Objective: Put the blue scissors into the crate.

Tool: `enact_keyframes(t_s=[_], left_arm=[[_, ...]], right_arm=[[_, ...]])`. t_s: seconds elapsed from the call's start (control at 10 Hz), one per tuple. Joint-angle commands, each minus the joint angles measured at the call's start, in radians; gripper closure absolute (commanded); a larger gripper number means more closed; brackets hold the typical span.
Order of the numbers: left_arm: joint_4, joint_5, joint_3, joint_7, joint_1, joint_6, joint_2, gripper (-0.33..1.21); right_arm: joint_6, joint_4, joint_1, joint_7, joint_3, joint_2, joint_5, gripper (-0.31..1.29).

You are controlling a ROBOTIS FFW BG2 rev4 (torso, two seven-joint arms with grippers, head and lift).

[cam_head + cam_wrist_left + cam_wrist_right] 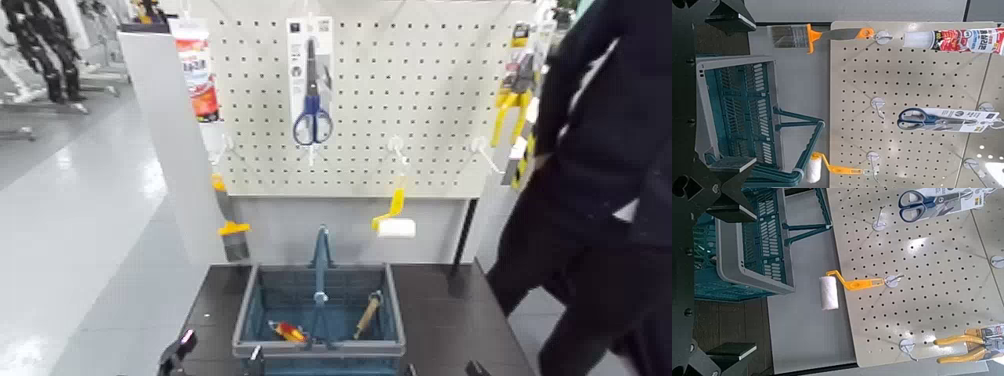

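The blue scissors (312,103), on a tall white card, hang high on the white pegboard (430,110). They also show in the left wrist view (921,118) and the right wrist view (918,200). The blue-grey crate (247,318) sits on the dark table below the board, handle upright, with two small tools inside. My left gripper (177,353) is low at the table's front left, open and empty, and its wrist view looks past its fingers (733,14) at the crate (711,110). My right gripper (476,369) barely shows at the front right, its fingers (727,200) spread wide beside the crate (746,262).
A person in dark clothes (600,170) stands close at the right of the board. On the pegboard hang a yellow-handled paint roller (393,214), yellow pliers (510,100) and a sealant tube (197,72). A brush (233,238) hangs at the lower left.
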Motion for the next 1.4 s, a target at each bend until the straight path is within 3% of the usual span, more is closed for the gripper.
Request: enact_keyframes(t_s=[0.1,0.6,1.4], left_arm=[[0.000,0.000,-0.002,0.000,-0.002,0.002,0.002,0.12],[-0.005,0.000,-0.004,-0.006,-0.009,0.026,0.005,0.12],[-0.037,0.061,0.064,-0.250,-0.240,0.296,-0.001,0.16]], right_arm=[[0.000,0.000,0.000,0.000,0.001,0.000,0.001,0.15],[0.000,0.002,0.000,0.000,0.000,0.000,0.001,0.15],[0.000,0.005,-0.003,0.000,0.001,0.003,0.001,0.15]])
